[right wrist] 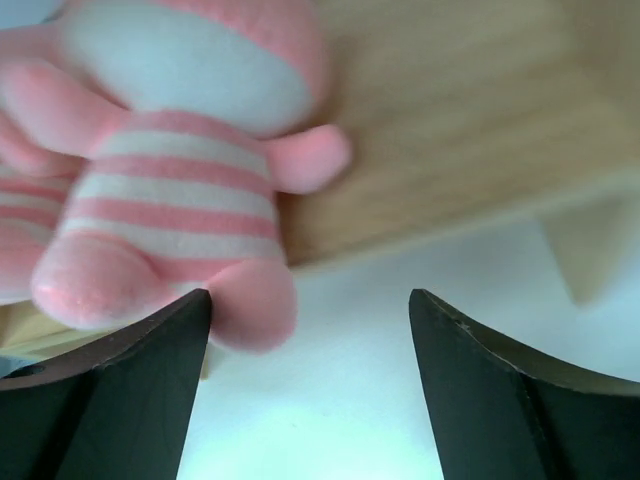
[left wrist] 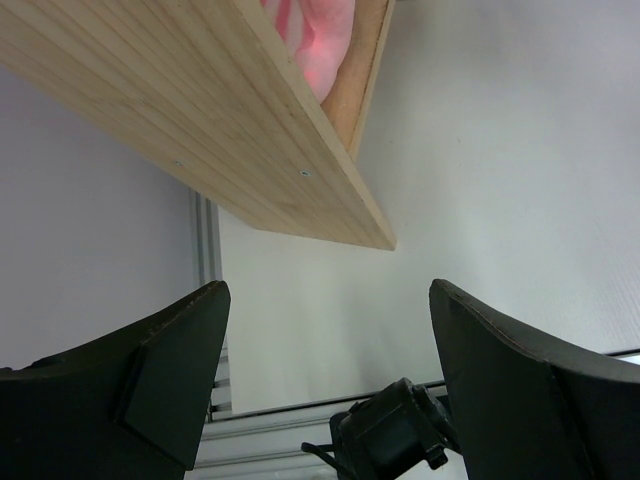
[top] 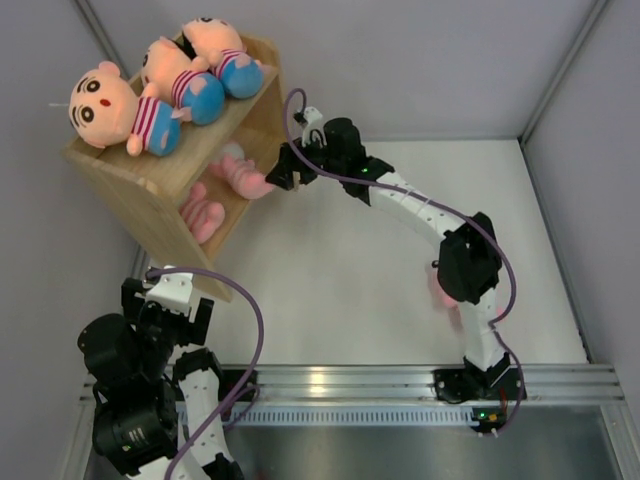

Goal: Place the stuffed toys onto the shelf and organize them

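The wooden shelf [top: 110,180] stands at the far left. Three boy dolls [top: 125,112] lie along its top tier. Pink striped animals [top: 240,172] sit in the lower tier; a second one [top: 202,215] shows nearer the front. My right gripper [top: 283,170] is open, right at the lower tier's opening. In the right wrist view a pink animal [right wrist: 180,190] lies on the shelf board with its foot hanging over the edge beside my left finger [right wrist: 120,390]; nothing is held. My left gripper [top: 168,300] is open and empty by the shelf's near corner [left wrist: 330,210].
White tabletop [top: 360,290] spreads right of the shelf. Grey walls close in on left, back and right. An aluminium rail [top: 350,385] runs along the near edge by the arm bases.
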{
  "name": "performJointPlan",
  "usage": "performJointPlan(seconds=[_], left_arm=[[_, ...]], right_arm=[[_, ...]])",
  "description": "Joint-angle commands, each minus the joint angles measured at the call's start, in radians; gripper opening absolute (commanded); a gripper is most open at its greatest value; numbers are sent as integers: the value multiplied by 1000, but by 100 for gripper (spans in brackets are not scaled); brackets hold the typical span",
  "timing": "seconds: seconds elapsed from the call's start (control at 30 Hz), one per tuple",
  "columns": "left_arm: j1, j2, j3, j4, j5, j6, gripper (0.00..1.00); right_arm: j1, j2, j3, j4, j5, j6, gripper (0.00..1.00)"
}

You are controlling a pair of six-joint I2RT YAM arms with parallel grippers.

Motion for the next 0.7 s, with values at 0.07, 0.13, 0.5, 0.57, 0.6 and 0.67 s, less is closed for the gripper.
performJointPlan(seconds=[0.07,0.13,0.5,0.57,0.6,0.67], left_arm=[[5,-5,10,-50,35,8,87],[5,-5,3,-48,49,8,87],[4,21,47,-48,88,34,87],[4,15,50,-50,77,34,87],[4,9,47,-48,74,34,87],[4,5,26,-50,78,36,87]], right_arm=[[-105,-350,-177,-113,377,-4,83],[-145,-436,-331,-151,465,70,94],[-211,-406,-234,-86,300,105,82],[-170,-406,-280,35,271,48,83],[-122,-398,-292,75,253,31,84],[-82,-352,-283,101,208,29,85]])
